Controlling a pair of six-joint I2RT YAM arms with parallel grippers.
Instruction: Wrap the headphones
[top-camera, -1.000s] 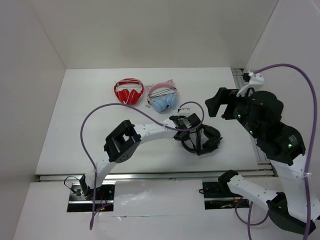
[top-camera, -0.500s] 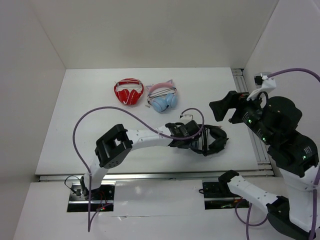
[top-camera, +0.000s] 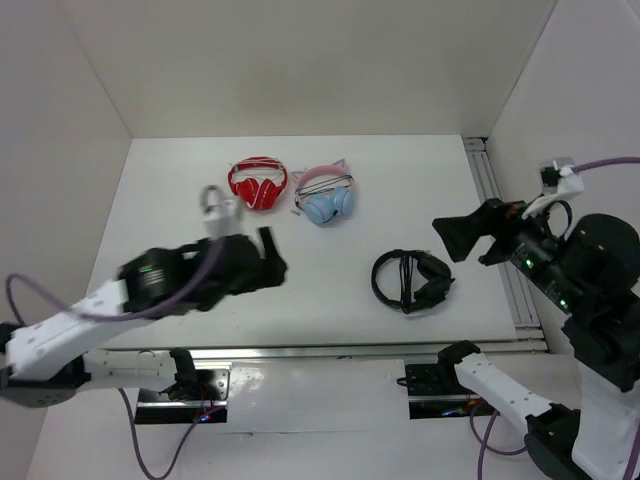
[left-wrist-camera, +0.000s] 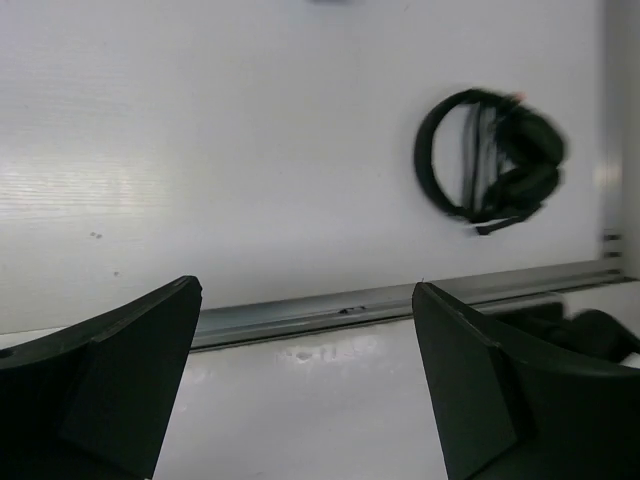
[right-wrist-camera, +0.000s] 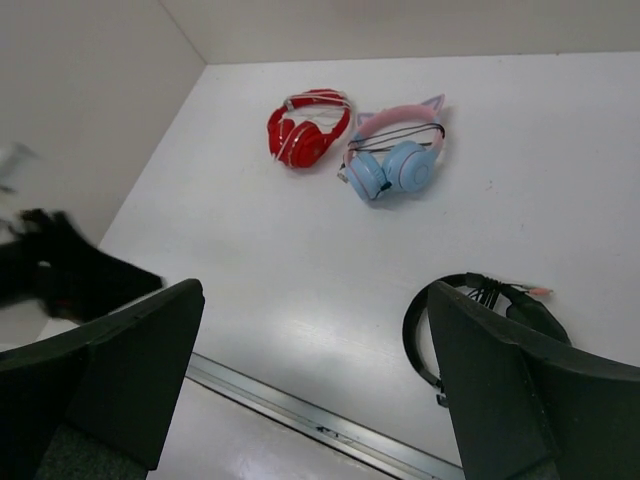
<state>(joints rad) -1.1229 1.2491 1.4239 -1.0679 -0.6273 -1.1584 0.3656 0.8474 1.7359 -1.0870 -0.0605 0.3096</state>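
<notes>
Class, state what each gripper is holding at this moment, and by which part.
Nothing. The left gripper and the right gripper are both open and empty; the black headphones lie on the table, touched by neither.

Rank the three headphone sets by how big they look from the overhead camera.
1. black headphones: largest, though they also lie nearest the camera.
2. red headphones and cat-ear headphones: they look about alike, so I can't rank them.

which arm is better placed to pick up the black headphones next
Right, likely: the right gripper is open and sits near the black headphones, while the left gripper is farther off.
</notes>
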